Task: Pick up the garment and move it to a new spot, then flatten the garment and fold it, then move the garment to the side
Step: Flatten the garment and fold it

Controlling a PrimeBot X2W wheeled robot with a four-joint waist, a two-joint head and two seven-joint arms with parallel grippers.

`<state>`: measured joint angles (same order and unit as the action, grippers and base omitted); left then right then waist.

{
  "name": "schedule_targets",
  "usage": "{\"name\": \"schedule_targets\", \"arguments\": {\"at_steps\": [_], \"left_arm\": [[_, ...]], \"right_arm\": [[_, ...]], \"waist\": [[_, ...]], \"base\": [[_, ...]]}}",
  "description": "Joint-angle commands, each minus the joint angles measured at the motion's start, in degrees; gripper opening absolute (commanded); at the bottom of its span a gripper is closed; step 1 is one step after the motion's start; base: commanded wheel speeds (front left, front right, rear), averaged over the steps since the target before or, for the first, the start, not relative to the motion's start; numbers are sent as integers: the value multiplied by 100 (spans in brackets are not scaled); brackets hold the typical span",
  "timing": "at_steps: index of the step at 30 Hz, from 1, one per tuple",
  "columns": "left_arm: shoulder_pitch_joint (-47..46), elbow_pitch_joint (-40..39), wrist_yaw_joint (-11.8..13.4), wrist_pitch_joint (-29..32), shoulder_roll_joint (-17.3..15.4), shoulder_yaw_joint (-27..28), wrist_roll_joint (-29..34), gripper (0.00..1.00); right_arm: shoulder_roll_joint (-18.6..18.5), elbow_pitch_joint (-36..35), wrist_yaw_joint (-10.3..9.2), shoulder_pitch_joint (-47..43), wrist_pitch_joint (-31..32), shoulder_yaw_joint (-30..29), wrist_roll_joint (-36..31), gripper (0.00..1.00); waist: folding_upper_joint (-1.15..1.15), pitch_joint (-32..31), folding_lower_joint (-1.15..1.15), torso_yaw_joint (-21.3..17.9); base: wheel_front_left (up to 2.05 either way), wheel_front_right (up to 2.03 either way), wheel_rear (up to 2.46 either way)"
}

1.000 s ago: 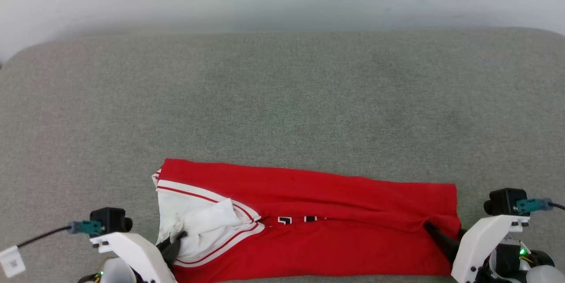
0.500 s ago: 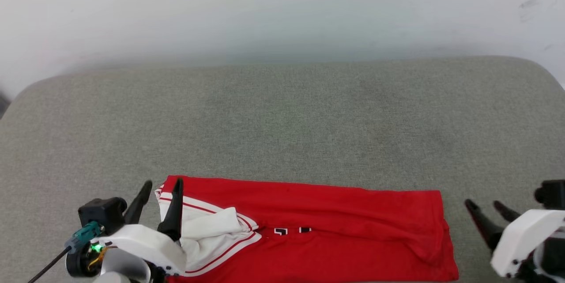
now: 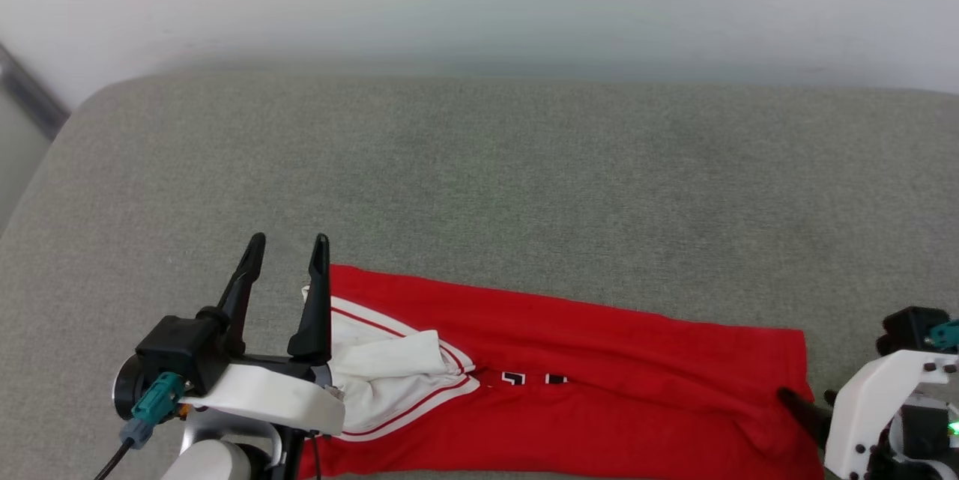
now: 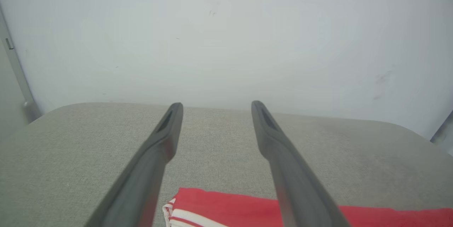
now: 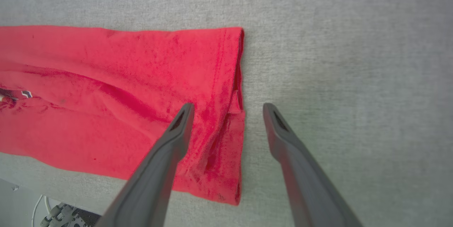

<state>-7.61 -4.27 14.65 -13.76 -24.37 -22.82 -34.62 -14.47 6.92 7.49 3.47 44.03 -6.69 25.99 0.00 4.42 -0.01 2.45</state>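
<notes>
Two open-fingered grippers flank one long red band of cloth. In your head view, the garment [image 3: 569, 383] lies along the near edge of a grey padded surface [image 3: 479, 165], at six o'clock, running from about seven o'clock to five. It is doubled lengthwise, and dark, white-edged lettering [image 3: 524, 377] peeps out where the layers meet near the middle. A white sleeve [image 3: 389, 364] with red stripe trim lies on top at the seven o'clock end. The hem [image 3: 799, 360] is at the five o'clock end.

Your left gripper [image 3: 290, 240] is at eight o'clock, raised above the sleeve end, fingers parted and empty. Your right gripper [image 5: 228, 108] is at four o'clock. Its wrist view shows the fingers apart, one over the red cloth by the hem and one over bare grey surface, pinching nothing. The finger over the grey is clear of the cloth; you cannot tell whether the other touches it.

Judged from this layout, the garment looks already relocated, smoothed and given a first lengthwise fold. Likely left for you are at least one crosswise fold to shorten the band, then the move to the side. Mild wrinkles near the hem may want smoothing first.
</notes>
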Motion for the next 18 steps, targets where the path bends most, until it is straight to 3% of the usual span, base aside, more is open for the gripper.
{"name": "schedule_targets", "arguments": {"at_steps": [1, 11, 12, 13, 18], "left_arm": [[-85, -97, 21, 23, 9, -64, 80, 100], [-7, -364, 28, 158, -67, -272, 200, 100], [9, -347, 49, 176, -87, -273, 218, 100], [22, -335, 56, 176, -95, -278, 228, 100], [174, -278, 159, 191, -151, -290, 269, 100]], "right_arm": [[106, 138, 0, 86, 18, 58, -12, 100], [325, 1325, 0, 266, -104, 475, 212, 100], [320, 1393, 0, 287, -126, 518, 232, 23], [326, 1460, 0, 298, -106, 556, 292, 0], [64, 1345, 6, 513, -362, 752, 333, 0]], "waist": [[0, 191, 1, 170], [0, 405, 1, 325], [0, 397, 1, 315], [0, 378, 1, 302], [0, 169, 1, 190]], "base": [[0, 0, 0], [0, 0, 0], [0, 0, 0], [0, 0, 0], [0, 0, 0]]}}
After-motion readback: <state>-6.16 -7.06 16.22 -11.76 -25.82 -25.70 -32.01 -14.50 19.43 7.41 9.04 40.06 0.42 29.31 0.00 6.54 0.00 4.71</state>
